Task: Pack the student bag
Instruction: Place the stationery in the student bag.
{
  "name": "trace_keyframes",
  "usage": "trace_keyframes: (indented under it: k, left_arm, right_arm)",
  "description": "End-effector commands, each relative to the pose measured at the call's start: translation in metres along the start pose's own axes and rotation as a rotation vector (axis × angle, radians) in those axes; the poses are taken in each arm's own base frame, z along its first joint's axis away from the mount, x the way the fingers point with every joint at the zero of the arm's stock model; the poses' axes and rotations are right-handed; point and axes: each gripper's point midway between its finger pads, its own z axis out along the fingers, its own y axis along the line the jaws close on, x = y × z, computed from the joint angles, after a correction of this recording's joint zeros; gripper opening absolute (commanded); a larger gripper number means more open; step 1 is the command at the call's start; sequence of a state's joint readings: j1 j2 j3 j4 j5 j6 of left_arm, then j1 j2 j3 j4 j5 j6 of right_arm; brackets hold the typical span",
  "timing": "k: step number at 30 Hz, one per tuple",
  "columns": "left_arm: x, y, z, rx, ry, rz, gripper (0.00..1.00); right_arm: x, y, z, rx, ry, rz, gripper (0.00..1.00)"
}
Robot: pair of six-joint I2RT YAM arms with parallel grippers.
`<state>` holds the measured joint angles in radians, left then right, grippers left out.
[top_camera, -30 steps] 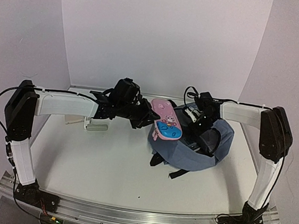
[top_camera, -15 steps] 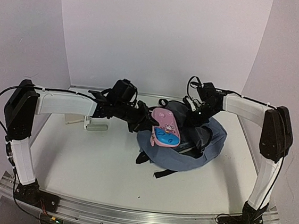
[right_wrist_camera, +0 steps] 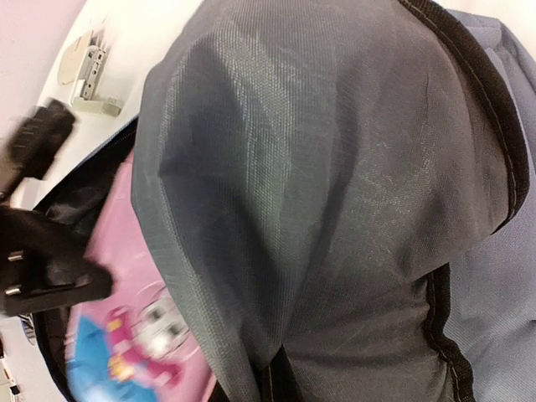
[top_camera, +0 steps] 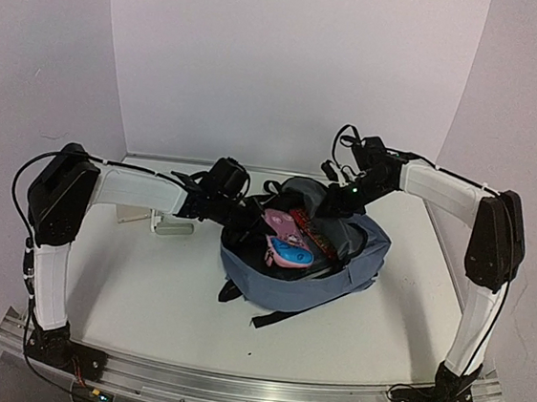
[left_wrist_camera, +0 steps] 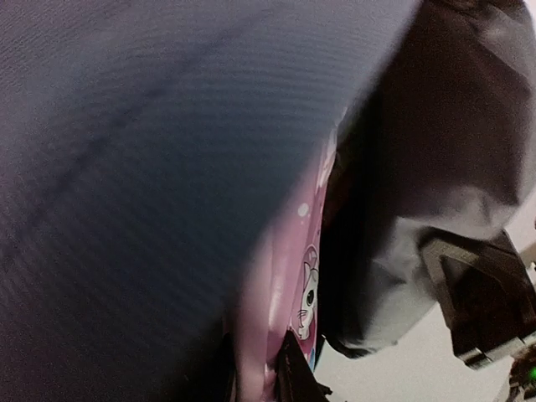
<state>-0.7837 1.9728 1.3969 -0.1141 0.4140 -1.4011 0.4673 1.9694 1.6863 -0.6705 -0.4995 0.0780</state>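
Note:
The student bag (top_camera: pixel 323 274), blue-grey with a dark lining, lies mid-table with its mouth held open. My right gripper (top_camera: pixel 338 201) is shut on the bag's upper flap at the far edge; in the right wrist view the grey lining (right_wrist_camera: pixel 335 193) is pinched between its tips (right_wrist_camera: pixel 272 385). My left gripper (top_camera: pixel 255 221) is shut on a pink pencil case (top_camera: pixel 286 239) with a cartoon cat and a blue patch, and the case sits tilted inside the bag's mouth. In the left wrist view the case (left_wrist_camera: pixel 289 285) runs up between blue outer fabric (left_wrist_camera: pixel 142 167) and dark lining (left_wrist_camera: pixel 435 167).
A small white clip-like object (top_camera: pixel 170 224) lies on the table left of the bag, just on the near side of my left arm. Something red (top_camera: pixel 310 227) shows inside the bag beside the case. Black straps (top_camera: pixel 271 315) trail toward the near edge. Walls close in on three sides.
The right gripper has shut on the bag's flap and lifted it, dragging the bag left and nearer. The left gripper has carried the pencil case down into the opened mouth.

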Motion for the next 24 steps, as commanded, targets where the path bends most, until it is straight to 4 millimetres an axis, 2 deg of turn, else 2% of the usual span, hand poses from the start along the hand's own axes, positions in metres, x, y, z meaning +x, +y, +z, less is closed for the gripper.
trace_keyframes:
  k: [1, 4, 7, 10, 13, 16, 18, 22, 24]
  left_arm:
    - [-0.015, -0.019, 0.001, 0.041, -0.092, -0.042, 0.0]
    - [-0.032, -0.007, 0.002, 0.024, -0.195, -0.091, 0.0]
    - [-0.043, -0.008, 0.014, 0.019, -0.242, -0.09, 0.0]
    - [-0.039, -0.006, 0.03, 0.004, -0.219, -0.082, 0.02]
    - [-0.028, -0.001, 0.039, -0.016, -0.197, -0.076, 0.07]
    - [-0.017, -0.005, 0.045, -0.019, -0.17, -0.054, 0.2]
    - [-0.011, -0.011, 0.042, -0.021, -0.168, -0.027, 0.33]
    - [-0.001, -0.035, 0.018, -0.05, -0.215, 0.09, 0.59]
    - [0.002, -0.043, 0.001, -0.083, -0.237, 0.157, 0.65]
  right_arm:
    - [-0.047, 0.034, -0.034, -0.097, -0.154, -0.061, 0.0]
    - [-0.044, 0.039, -0.032, -0.137, -0.139, -0.055, 0.0]
    - [-0.035, 0.042, -0.027, -0.174, -0.114, -0.041, 0.0]
    - [-0.03, 0.044, -0.025, -0.195, -0.101, -0.04, 0.0]
    - [-0.034, 0.046, -0.024, -0.203, -0.108, -0.059, 0.0]
    - [-0.035, 0.046, -0.022, -0.21, -0.107, -0.061, 0.03]
    - [-0.034, 0.047, -0.022, -0.22, -0.103, -0.063, 0.06]
    - [-0.03, 0.049, -0.025, -0.223, -0.101, -0.072, 0.09]
    - [-0.029, 0.051, -0.029, -0.23, -0.103, -0.081, 0.12]
